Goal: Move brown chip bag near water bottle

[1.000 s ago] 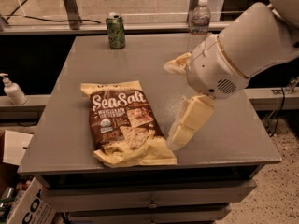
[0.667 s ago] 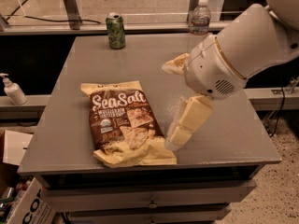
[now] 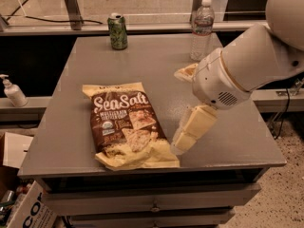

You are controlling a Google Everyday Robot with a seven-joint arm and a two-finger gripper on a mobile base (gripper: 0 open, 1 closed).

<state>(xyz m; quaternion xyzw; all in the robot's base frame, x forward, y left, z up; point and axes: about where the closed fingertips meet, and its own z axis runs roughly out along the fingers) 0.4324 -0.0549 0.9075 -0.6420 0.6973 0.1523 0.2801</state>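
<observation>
The brown chip bag lies flat on the front left of the grey table, with white "Sea Salt" lettering facing up. The water bottle, clear with a white cap, stands upright at the table's back right edge. My gripper hangs over the table just right of the bag. It is open and empty. One finger points left at mid table. The other finger reaches down beside the bag's lower right corner, without clearly touching it.
A green drink can stands at the table's back left. A white pump bottle sits on a lower ledge to the left. Cardboard boxes are on the floor at front left. A window rail runs behind the table.
My arm has shifted slightly down and toward the front, so more of the water bottle shows. The bag, can and bottle have not moved.
</observation>
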